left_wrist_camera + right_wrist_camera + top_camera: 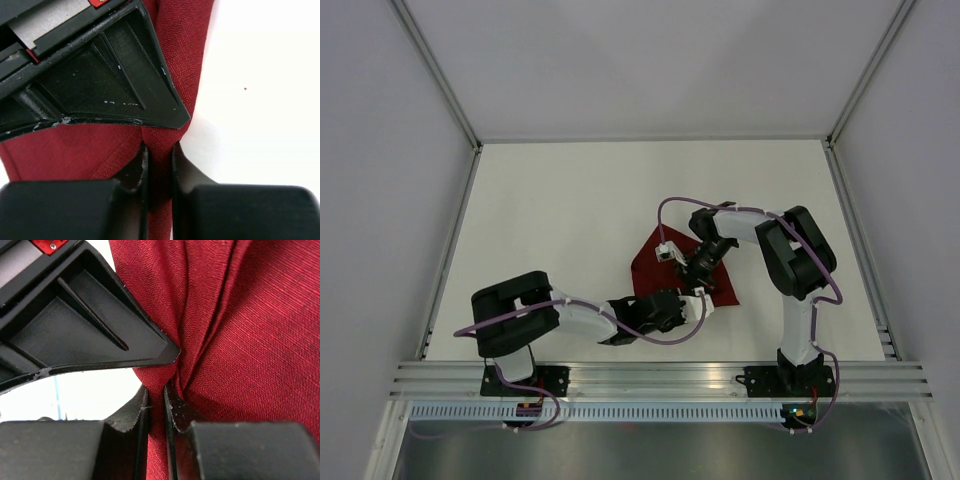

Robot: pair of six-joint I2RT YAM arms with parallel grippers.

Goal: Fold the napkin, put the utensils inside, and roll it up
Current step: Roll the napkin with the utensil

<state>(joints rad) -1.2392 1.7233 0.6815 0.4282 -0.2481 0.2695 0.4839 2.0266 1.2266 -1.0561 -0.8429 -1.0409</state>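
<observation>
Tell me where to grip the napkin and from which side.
Pinch the napkin at an edge near a corner, probably from above, fingers straddling a raised fold: the cloth is thin, limp and far wider than the jaws. The left gripper and right gripper each grip such a ridge.

The flat white worktop (570, 220) carries a dark red napkin (648, 268) of thin soft cloth, bunched in folds, lying right of centre, toward the near edge

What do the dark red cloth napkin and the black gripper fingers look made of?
The dark red napkin looks like thin matte woven cloth, perhaps linen: slubby threads, soft pleats. The black fingers of the left gripper look like hard matte plastic: pale scuffed edges.
</observation>
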